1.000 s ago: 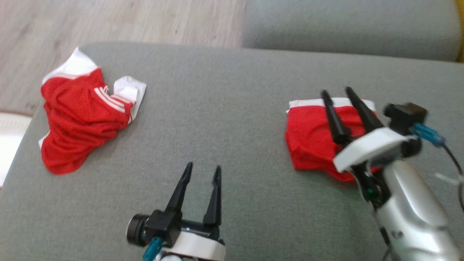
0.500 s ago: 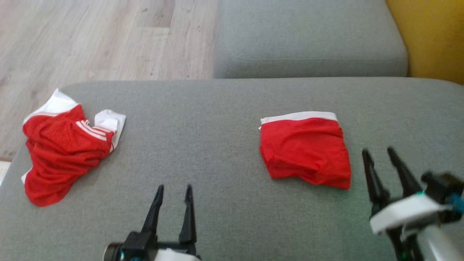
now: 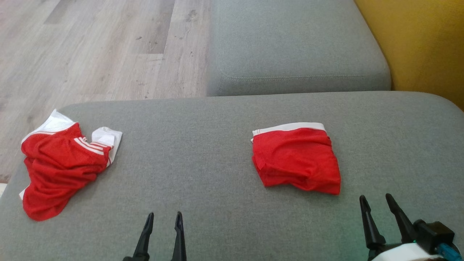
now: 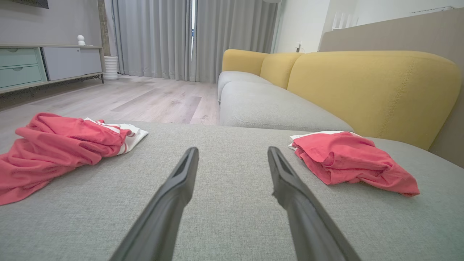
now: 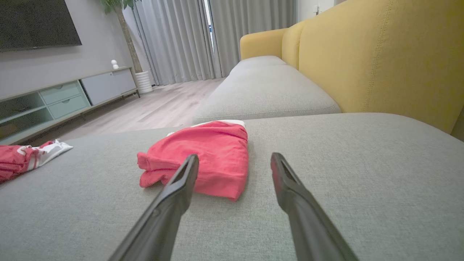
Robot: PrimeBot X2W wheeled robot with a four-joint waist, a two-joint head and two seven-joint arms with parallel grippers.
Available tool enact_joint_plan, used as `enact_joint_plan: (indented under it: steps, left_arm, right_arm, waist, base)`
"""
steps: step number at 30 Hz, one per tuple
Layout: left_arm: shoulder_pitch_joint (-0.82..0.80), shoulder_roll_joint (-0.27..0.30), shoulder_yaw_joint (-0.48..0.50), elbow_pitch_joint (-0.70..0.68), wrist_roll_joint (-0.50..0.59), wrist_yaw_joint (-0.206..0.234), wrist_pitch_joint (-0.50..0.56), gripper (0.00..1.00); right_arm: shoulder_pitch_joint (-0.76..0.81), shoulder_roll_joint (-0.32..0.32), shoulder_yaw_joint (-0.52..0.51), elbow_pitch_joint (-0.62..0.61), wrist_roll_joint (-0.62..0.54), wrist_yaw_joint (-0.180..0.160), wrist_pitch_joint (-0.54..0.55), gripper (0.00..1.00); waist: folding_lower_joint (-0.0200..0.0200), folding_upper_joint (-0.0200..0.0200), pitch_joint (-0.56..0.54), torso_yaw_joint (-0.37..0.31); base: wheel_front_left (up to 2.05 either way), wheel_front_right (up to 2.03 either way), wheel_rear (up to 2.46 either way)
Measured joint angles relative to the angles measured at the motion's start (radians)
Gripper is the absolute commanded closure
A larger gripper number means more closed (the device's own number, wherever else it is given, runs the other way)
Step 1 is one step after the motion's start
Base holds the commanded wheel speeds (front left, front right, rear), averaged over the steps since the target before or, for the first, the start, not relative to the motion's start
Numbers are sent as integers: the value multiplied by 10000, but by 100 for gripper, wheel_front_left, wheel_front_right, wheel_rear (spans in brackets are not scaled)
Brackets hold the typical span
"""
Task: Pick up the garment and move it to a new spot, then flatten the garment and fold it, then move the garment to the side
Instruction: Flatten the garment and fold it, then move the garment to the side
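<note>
head view: folded red mesh garment with white waistband (image 3: 295, 159) lies on the grey fabric seat cushion (image 3: 203, 145), right of centre, white band at the far edge. crumpled red garment with white stripes and trim (image 3: 59, 166) sits at the cushion's left edge, well apart from it. left gripper (image 3: 164, 214) at bottom, left of centre. right gripper (image 3: 376, 197) at bottom right, near the folded garment's near right corner, not touching. both have fingers spread wide with nothing between them.

wrist views add the room beyond: grey curtains (image 4: 181, 36), pale low cabinet with drawers (image 5: 65, 98), dark wall screen (image 5: 36, 21), tall yellow sofa backrest (image 4: 362, 90). right wrist view puts the folded garment just past its left finger, lumpy at the near fold. left wrist view has it off right and the crumpled one off left.

vs one second ago: right gripper was over the folded garment, fingers across it; now drawn back clear of it. head camera tilted up, so more wooden floor (image 3: 90, 47) and second grey cushion (image 3: 290, 47) show. garments lie as before.
</note>
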Motion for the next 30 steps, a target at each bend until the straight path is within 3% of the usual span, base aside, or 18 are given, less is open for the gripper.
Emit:
enact_joint_plan:
  steps: [19, 30]
  left_arm:
    - [70, 0, 113, 94, 92, -251, 0, 0]
    - [-67, 0, -25, 42, 167, -234, 0, 0]
  right_arm:
    - [357, 364, -203, -228, -161, 0, 0, 0]
    - [-183, 280, -161, 330, -146, 0, 82, 0]
  waist:
    - [0, 0, 19, -9]
    - [1, 0, 919, 111]
  base:
    - [0, 0, 0]
    - [0, 0, 0]
